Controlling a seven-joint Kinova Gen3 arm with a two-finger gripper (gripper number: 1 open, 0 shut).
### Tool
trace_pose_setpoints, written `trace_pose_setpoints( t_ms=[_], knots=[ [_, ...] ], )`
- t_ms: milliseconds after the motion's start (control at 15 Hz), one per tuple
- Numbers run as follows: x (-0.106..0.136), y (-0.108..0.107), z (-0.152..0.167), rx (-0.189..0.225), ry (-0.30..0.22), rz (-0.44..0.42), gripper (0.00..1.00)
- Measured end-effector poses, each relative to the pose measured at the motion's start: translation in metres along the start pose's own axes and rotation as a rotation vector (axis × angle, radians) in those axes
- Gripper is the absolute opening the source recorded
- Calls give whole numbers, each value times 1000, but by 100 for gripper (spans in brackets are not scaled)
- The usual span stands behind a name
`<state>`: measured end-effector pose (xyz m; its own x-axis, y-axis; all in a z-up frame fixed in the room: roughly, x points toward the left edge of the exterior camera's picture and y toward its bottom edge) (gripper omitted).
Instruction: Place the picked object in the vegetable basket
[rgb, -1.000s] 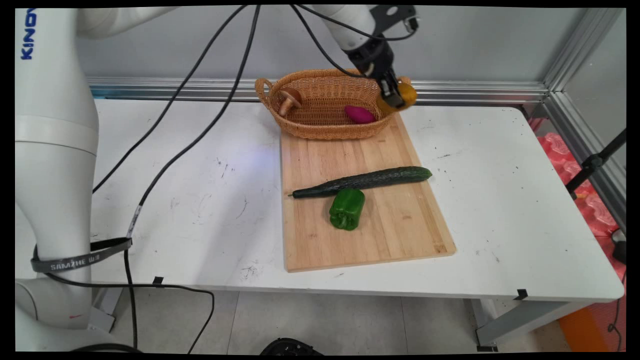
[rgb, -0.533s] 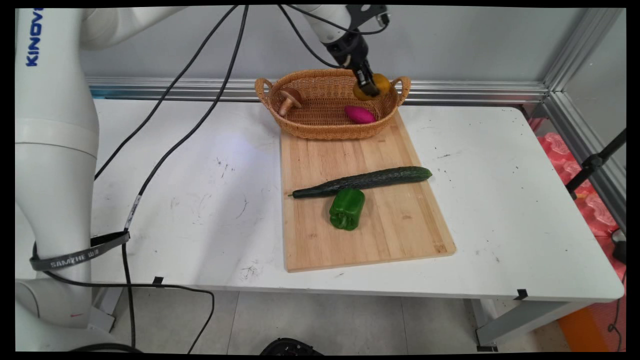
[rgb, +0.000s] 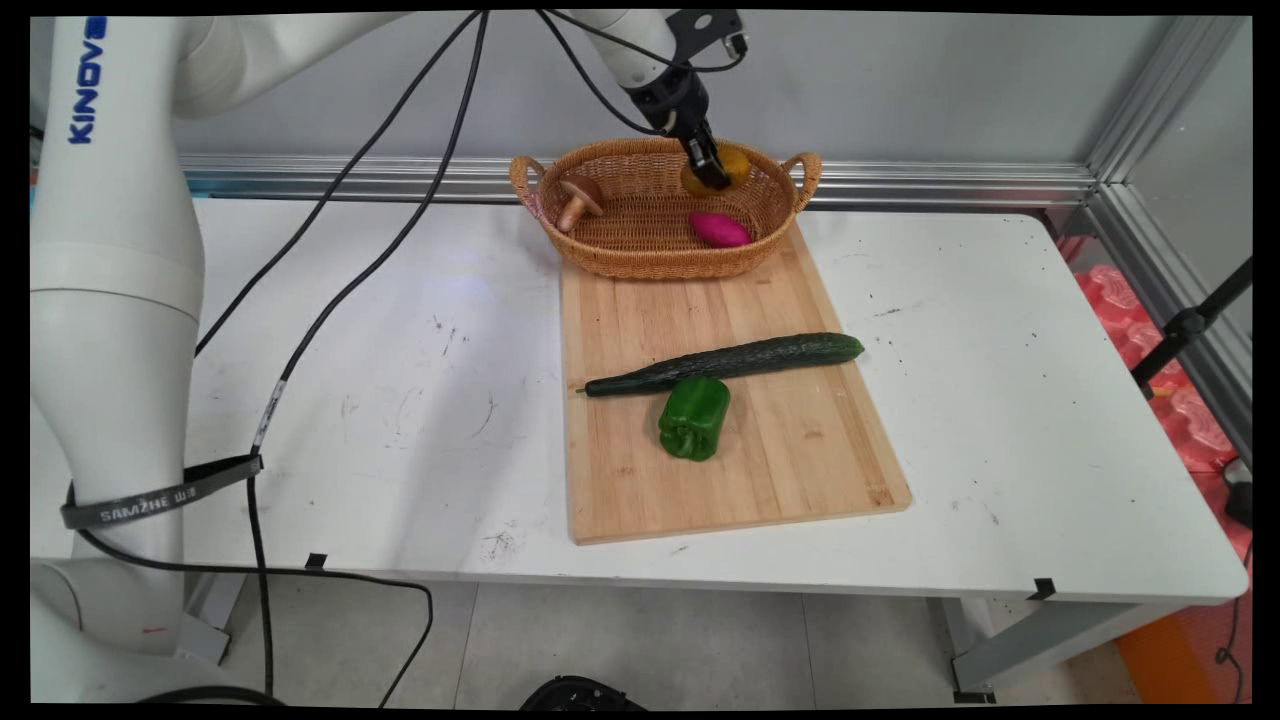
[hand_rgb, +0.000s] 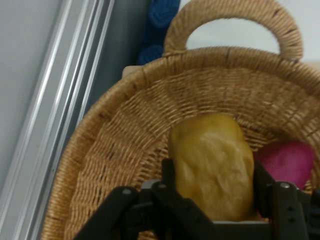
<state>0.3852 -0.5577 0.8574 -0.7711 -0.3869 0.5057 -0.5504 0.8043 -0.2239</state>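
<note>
Currently the black two-finger gripper (rgb: 708, 170) hangs over the far side of the oval woven wicker basket (rgb: 640, 255), its fingers (hand_rgb: 167, 175) clamped on either side of a lumpy yellow-brown potato (hand_rgb: 214, 167); hand view shows the potato pinched between both fingers above the basket's woven inner wall. Potato sits just inside the basket's far rim in main view (rgb: 728, 160). Lying in the basket: a magenta oval sweet potato (rgb: 718, 229), near and just below the held potato, and a brown-capped mushroom (rgb: 578, 199) leaning at the left end, near the left handle. Basket stands on the far end of a long pale wooden cutting board (rgb: 800, 450) on the white desk (rgb: 1000, 400). Mid-board: a long dark green cucumber (rgb: 725, 363) lying crosswise, and a green bell pepper (rgb: 693, 417) touching its near side
</note>
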Motion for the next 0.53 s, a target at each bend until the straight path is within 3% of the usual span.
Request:
trace_pose_setpoints(
  t_ms=[200, 267, 533],
  knots=[
    [-5, -8, 4, 5, -6, -4, 0],
    [-6, -9, 5, 6, -8, -6, 100],
    [-10, -13, 7, 7, -15, -12, 100]
  ],
)
